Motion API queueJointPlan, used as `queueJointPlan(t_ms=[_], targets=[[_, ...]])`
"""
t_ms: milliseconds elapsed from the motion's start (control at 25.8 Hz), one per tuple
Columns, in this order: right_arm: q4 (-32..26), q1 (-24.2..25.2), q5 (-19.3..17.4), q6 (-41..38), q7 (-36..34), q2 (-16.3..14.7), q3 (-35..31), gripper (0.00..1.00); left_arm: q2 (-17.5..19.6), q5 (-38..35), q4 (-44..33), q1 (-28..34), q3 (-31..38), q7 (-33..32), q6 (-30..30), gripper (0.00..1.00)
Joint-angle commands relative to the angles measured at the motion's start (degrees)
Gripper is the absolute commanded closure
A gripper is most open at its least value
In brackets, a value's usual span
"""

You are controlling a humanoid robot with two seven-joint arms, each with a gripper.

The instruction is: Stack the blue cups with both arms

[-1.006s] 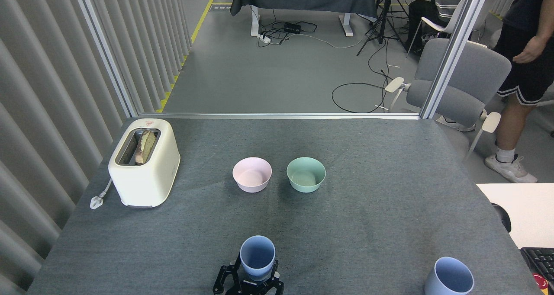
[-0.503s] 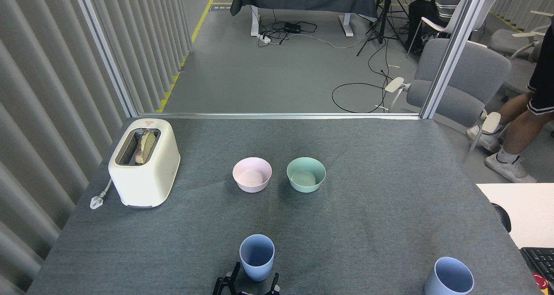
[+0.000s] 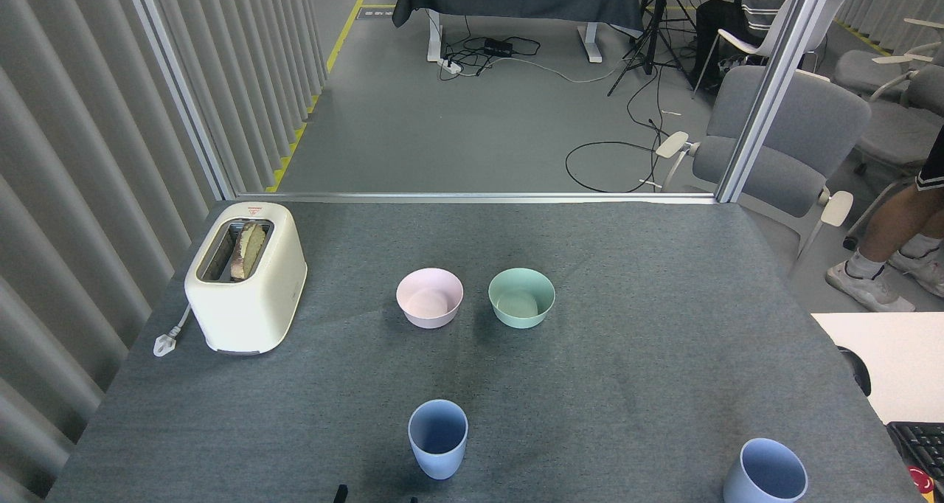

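Hand: only 2 dark tips [image 3: 341, 493] show at the desk's [image 3: 664, 282] near edge; open or closed, cannot tell. 2 blue cups upright, well apart: near-edge centre [image 3: 438, 438], near-right corner [image 3: 765, 473]. Advice: grip each by its wall, lower one squarely into the other.

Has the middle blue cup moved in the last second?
Barely, if at all: the cup sits about where it was, straight below the pink bowl.

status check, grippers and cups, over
Left gripper barely in frame at bottom edge, only fingertips showing; right out of view. Centre blue cup upright on table, free. Second blue cup far right, not stacked. Nothing between them.
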Motion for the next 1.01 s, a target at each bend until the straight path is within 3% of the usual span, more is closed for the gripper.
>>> queueJointPlan(t_ms=[0, 194, 465, 968], targets=[[2.44, -0.51, -0.06, -0.44, 0.02, 0.1, -6.05, 0.0, 0.86, 0.05, -3.11, 4.43, 4.26, -0.02, -0.06, 0.0], [5.43, -4.47, 0.55, 0.7, 1.08, 0.28, -9.92, 0.0, 0.95, 0.05, -3.11, 5.4, 7.51, -0.02, 0.03, 0.0], [10.09, -10.89, 0.91, 2.37, 3.71, -1.74, -9.22, 0.0, 0.86, 0.05, -3.11, 5.49, 7.68, -0.02, 0.03, 0.0], [12.9, -15.9, 0.99, 1.85, 5.29, -4.29, -4.47, 0.0, 0.86, 0.05, -3.19, 5.57, 7.68, 0.07, 0.12, 0.0]])
